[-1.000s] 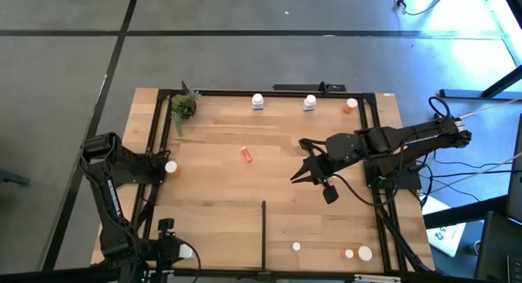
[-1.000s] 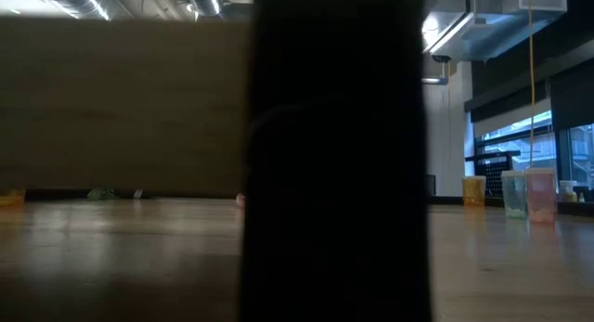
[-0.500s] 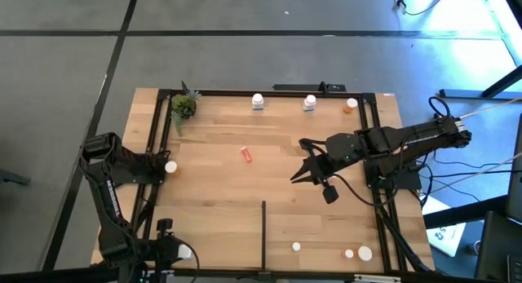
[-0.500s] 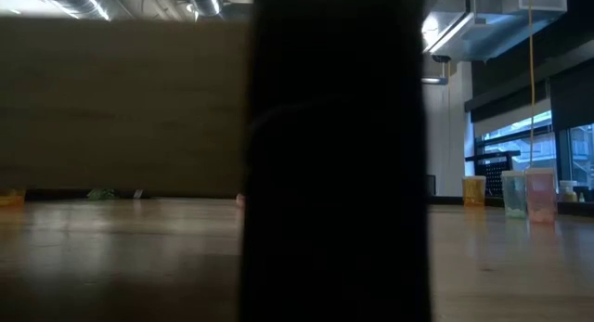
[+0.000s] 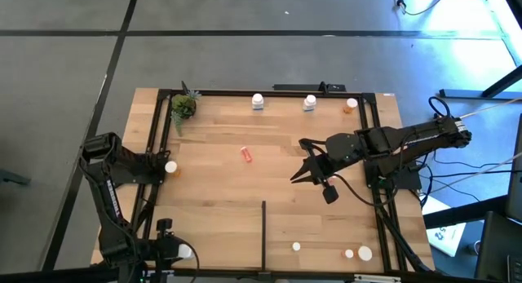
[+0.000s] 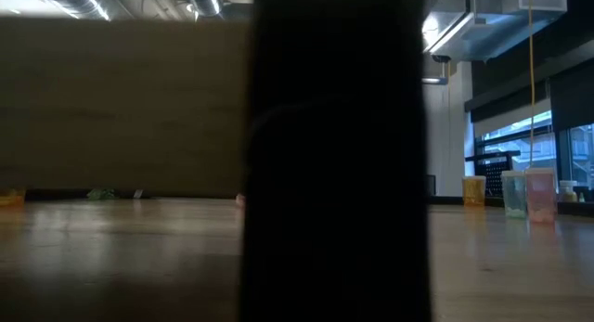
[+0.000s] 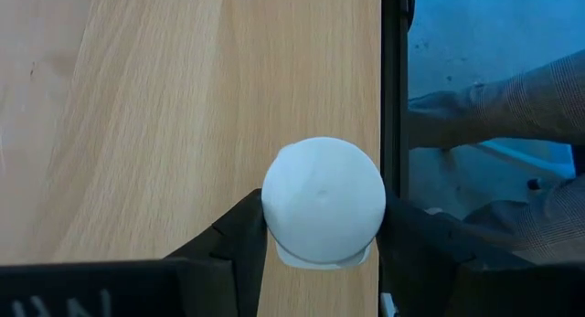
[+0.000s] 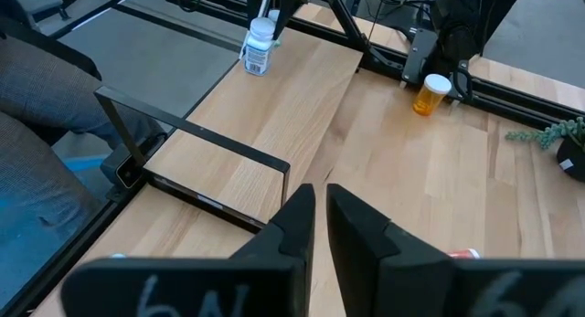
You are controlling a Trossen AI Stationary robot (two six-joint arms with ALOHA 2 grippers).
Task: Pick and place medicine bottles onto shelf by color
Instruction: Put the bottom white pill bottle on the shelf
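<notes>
1. Shelf (image 5: 220, 193): a light-wood planked surface framed by black metal bars is seen from above. A thin black divider strip (image 5: 263, 232) stands at its near edge, about midway across.

2. Left gripper (image 5: 165, 166): it is placed at the shelf's left edge. In the left wrist view its fingers (image 7: 245, 233) are clamped on either side of a white-capped bottle (image 7: 324, 200), which is held just beside the black frame bar.

3. Right gripper (image 5: 303, 174): it is held over the shelf, right of centre. In the right wrist view its fingers (image 8: 291, 224) are drawn narrow, with a thin gap between them and nothing gripped.

4. Bottles at the far edge: two white bottles (image 5: 258, 101) (image 5: 310, 103) are set upright along the far bar, and an orange bottle (image 5: 351, 106) is set near the far right corner.

5. Lying bottle (image 5: 246, 154): an orange-red bottle is laid on its side near the middle of the shelf, left of the right gripper.

6. Bottles at the near edge: three small white-capped bottles (image 5: 296, 247) (image 5: 349, 254) (image 5: 364, 254) are grouped right of the divider. Another white bottle (image 5: 186, 251) is seen near the near left corner.

7. Potted plant (image 5: 183, 107): a small green plant is placed at the far left corner.

8. Low view: about the middle third of it is blocked by a dark upright shape (image 6: 339, 155).
</notes>
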